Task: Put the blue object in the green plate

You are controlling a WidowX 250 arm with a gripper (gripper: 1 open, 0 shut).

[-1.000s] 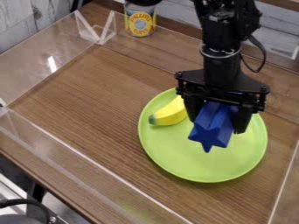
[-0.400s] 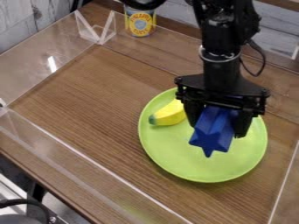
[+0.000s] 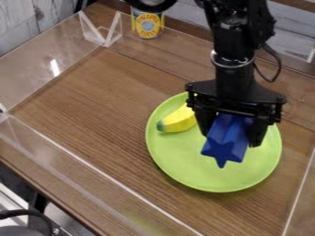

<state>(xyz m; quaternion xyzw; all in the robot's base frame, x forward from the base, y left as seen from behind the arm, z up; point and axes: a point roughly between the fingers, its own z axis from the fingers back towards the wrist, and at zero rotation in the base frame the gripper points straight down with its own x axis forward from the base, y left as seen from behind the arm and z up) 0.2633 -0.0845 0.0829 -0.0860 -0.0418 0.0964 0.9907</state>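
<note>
Near edge of the bench: a clear acrylic wall (image 3: 74, 175) runs along the near-left side, with bare wood-grain bench top (image 3: 99, 101) behind it.

Toward the near-right corner sits the green plate (image 3: 185, 166), flat on the wood, its near rim unobstructed. Over the plate's middle is the blue object (image 3: 226, 138), upright with one pointed corner aimed down at the plate surface. Whether that lower point touches the plate or hangs just above it cannot be told from this angle.

The gripper (image 3: 230, 124) comes straight down from above and is closed on the blue object's upper part, black fingers (image 3: 201, 117) flanking it left and right. Jaws are narrow, set to the block's width.

Just left of the blue object, on the plate's far-left part, lies a yellow toy banana (image 3: 180, 119), on its side. It is very close to the left finger; contact cannot be judged.

The black arm (image 3: 237, 37) rises vertically from the gripper toward the far-right side of the bench, cables trailing beside it.

Far edge: a yellow-labelled can (image 3: 149, 22) stands upright near the far wall, well apart from the plate. Left of it a clear folded plastic stand (image 3: 101, 33) rests against the far-left corner area.
</note>
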